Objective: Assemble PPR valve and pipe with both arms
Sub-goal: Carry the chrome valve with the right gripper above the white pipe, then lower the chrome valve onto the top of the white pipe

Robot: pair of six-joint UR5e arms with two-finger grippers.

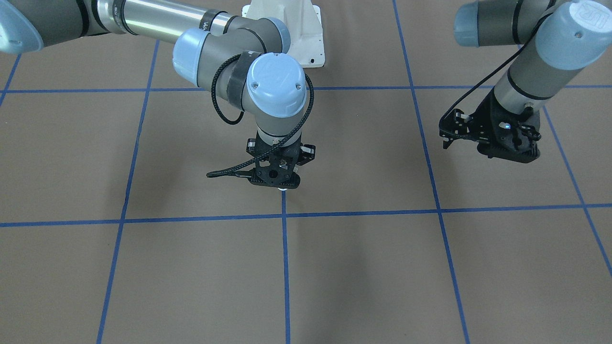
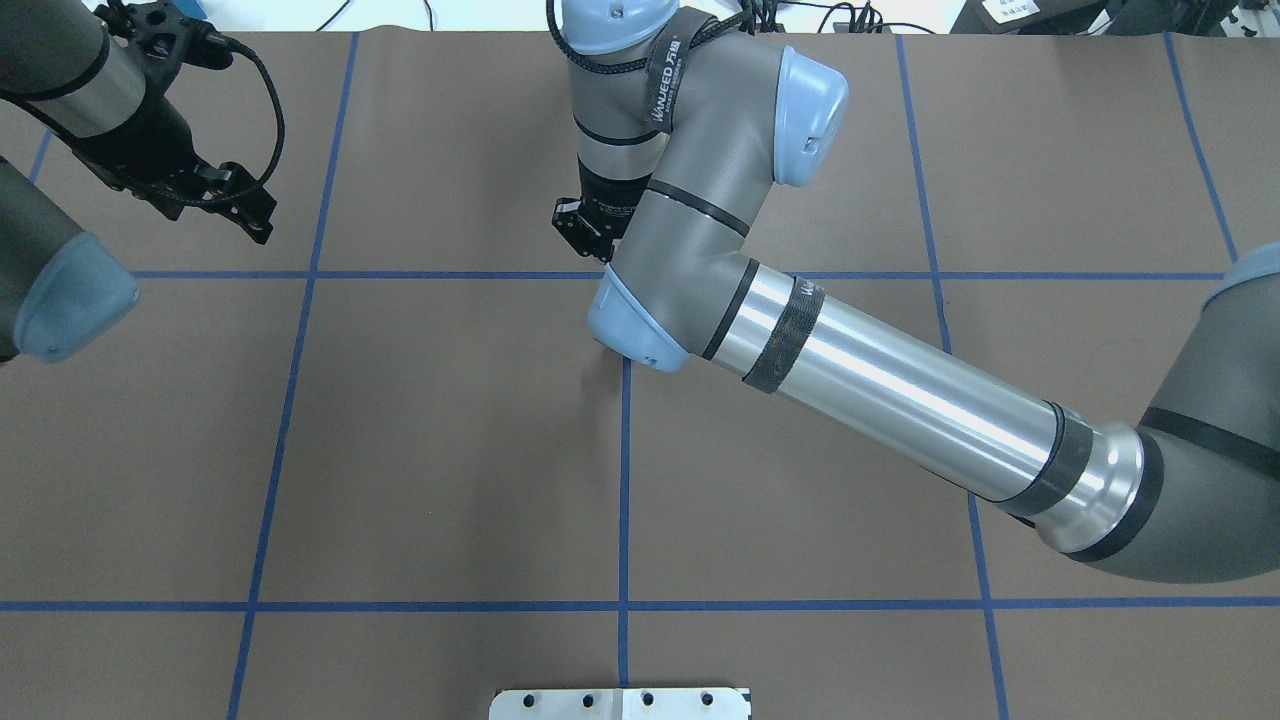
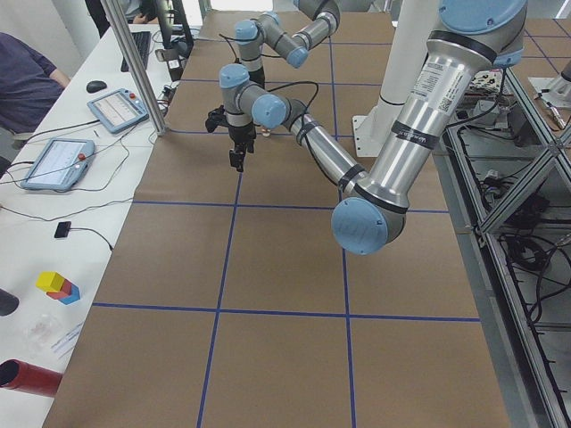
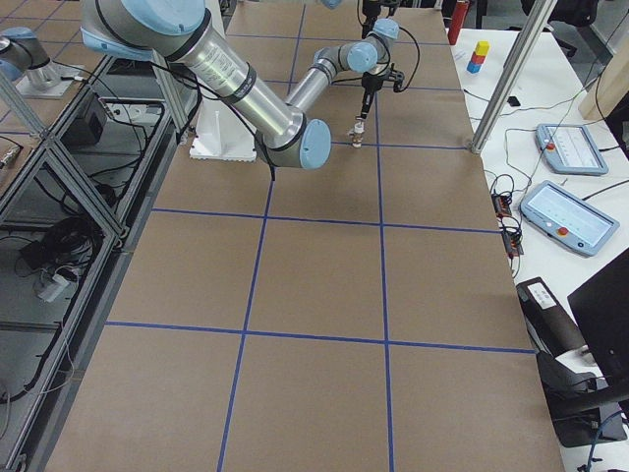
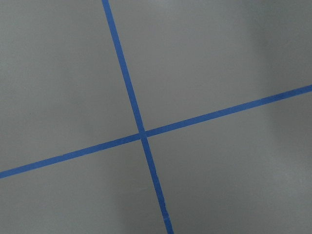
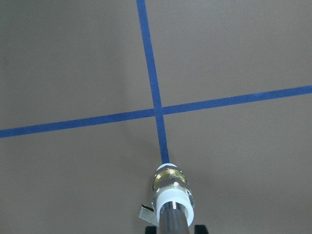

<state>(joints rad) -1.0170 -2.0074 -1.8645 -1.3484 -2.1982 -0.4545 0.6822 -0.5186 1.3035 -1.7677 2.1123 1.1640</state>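
My right gripper points straight down over a blue tape line and is shut on the pipe, a short dull dark grey tube. The pipe sits in the upper white collar of the PPR valve, whose brass middle, white ends and pale side lever show below the gripper. Its lower end is close to the table; I cannot tell if it touches. In the front view only a white tip shows under the right gripper. My left gripper hovers off to the side, looks open and holds nothing.
The brown table cover carries a grid of blue tape lines. The white bolted pedestal stands at the robot's side of the table. The right arm's long forearm stretches across the middle. Tablets and cables lie beyond the table's far edge.
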